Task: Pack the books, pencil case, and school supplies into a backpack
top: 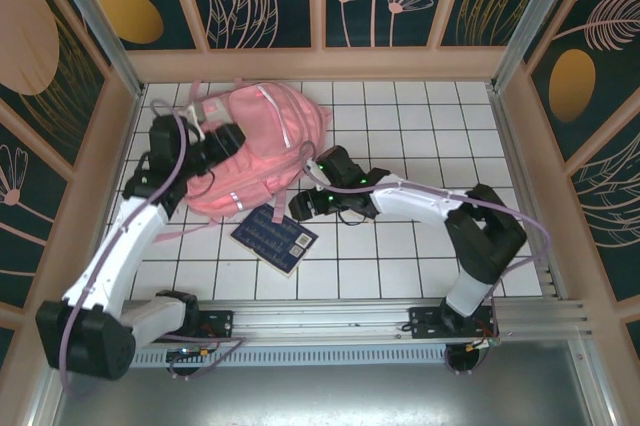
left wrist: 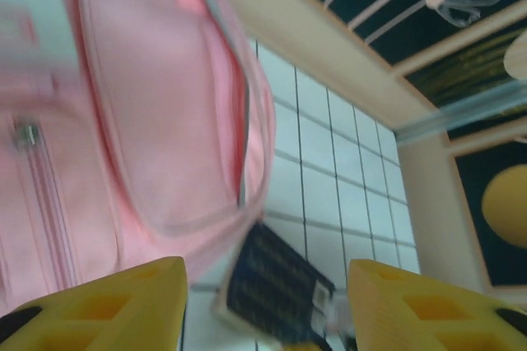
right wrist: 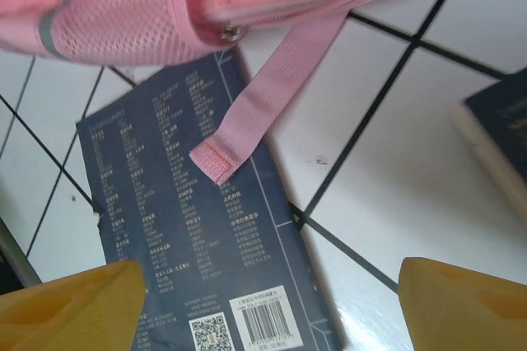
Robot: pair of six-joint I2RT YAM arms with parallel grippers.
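On the left, my left gripper (left wrist: pixel 268 285) hovers over the backpack (top: pixel 265 141) with its yellow fingers (left wrist: pixel 123 301) spread apart and nothing between them, so it is open and holding nothing. The backpack lies flat on the white tiled table (top: pixel 420 106), toward the back left, its pink fabric and a zipped pocket close under my left wrist camera.

Just in front of the backpack's near edge, a navy book (top: pixel 275 236) lies flat on the tiles, turned at an angle, with a white barcode label on the end nearest me. Its far end is tucked under the backpack's edge, and a loose pink strap (right wrist: pixel 263 95) lies across its cover.

Further right, my right gripper (right wrist: pixel 272 273) hangs above that book. Its fingers stand wide apart on either side and touch nothing, so it too is open and empty. At the right edge of my right wrist view, a second navy book (right wrist: pixel 502 137) lies on the tiles, apart from the first.
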